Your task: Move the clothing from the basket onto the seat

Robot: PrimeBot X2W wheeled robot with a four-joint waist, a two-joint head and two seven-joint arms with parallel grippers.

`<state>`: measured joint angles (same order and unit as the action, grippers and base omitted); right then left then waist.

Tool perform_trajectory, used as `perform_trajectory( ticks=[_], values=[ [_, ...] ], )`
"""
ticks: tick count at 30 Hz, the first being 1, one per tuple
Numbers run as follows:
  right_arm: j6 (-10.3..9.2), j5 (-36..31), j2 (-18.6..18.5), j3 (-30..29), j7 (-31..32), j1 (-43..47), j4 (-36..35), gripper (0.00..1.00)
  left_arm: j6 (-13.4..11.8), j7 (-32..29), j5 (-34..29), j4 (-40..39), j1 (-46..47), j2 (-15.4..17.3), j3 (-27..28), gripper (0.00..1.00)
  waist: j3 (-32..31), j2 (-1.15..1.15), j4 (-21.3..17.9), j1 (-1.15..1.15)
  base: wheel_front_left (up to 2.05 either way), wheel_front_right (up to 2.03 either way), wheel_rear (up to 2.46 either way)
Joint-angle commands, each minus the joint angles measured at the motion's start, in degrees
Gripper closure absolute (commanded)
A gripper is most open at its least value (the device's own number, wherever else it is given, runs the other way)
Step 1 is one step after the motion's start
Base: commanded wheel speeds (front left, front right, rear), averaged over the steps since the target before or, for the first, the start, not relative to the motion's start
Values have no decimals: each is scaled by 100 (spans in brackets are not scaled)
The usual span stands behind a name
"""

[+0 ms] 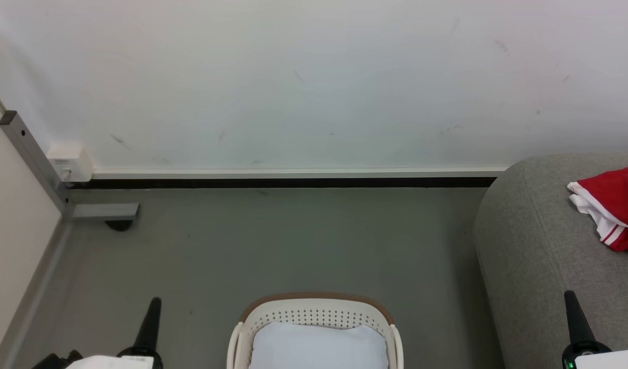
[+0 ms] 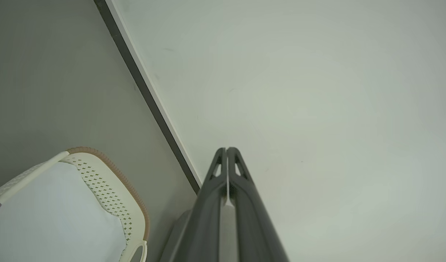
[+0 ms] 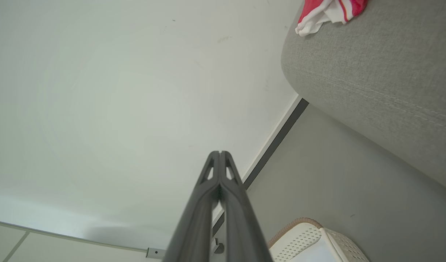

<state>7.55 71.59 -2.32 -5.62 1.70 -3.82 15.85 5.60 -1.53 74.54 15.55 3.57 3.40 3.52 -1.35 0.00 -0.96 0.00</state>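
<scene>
Your left gripper (image 2: 227,149) and right gripper (image 3: 220,153) stand pressed shut, empty, and the red sports garment (image 1: 616,200) at 3 o'clock on the grey sofa (image 1: 529,246) looks soft and light, so pinch a fold.

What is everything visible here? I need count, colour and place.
clothing: one heap, red with white trim, on the sofa.
sofa: one, light grey, right side.
basket: one, white with brown rim, on the floor, bottom centre.
pad: one, pale bluish white, inside the basket.
wall box: one, white, low on the wall, left.
metal frame: one, grey, left corner.
left gripper: one, dark, shut, lower left.
right gripper: one, dark, shut, lower right.
</scene>
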Motion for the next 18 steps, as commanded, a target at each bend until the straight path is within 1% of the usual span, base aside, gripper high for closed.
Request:
perform_trajectory(
  ticks=[1, 18],
  values=[
    [-7, 145, -66, -18, 29, -127, -63, 100, 45, -42, 164, -61, 106, 7, 47, 100, 5, 0, 3, 0, 0, 0, 0],
    [-9, 982, -72, -55, 229, -195, -117, 100, 110, -252, 860, -101, 189, -14, 159, 100, 61, 0, 38, 0, 0, 0, 0]
  ],
)
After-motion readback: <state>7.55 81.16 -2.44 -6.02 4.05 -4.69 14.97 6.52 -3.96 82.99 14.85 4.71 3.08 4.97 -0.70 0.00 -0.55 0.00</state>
